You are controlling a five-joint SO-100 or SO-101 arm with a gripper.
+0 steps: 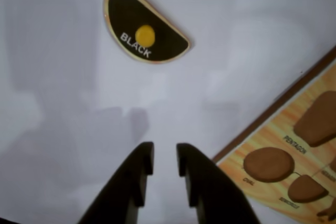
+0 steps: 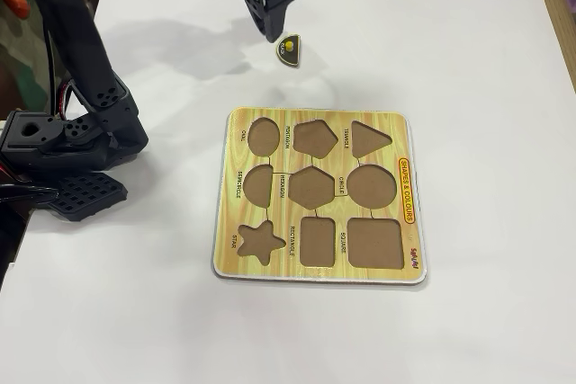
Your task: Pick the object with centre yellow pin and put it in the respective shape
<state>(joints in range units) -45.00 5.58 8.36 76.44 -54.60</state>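
The object with centre yellow pin (image 1: 144, 27) is a flat black semicircle with a thin yellow rim and the word BLACK, lying on the white table. In the fixed view this object (image 2: 290, 49) lies just above the board's top edge. My gripper (image 1: 165, 150) is open, its dark fingers a small gap apart with nothing between them, short of the piece. The fixed view shows the gripper (image 2: 277, 31) hanging just up and left of the piece. The respective shape (image 2: 258, 183), a brown semicircle cutout, is in the left column of the yellow board (image 2: 396, 128). It also shows at the wrist view's lower right as a brown cutout (image 1: 307, 188).
The board (image 1: 278, 127) holds several empty cutouts, among them an oval (image 2: 264, 136) and a circle (image 2: 372, 186). The arm's black base (image 2: 63, 141) stands at the table's left edge. A wooden strip runs along the far right edge of the fixed view.
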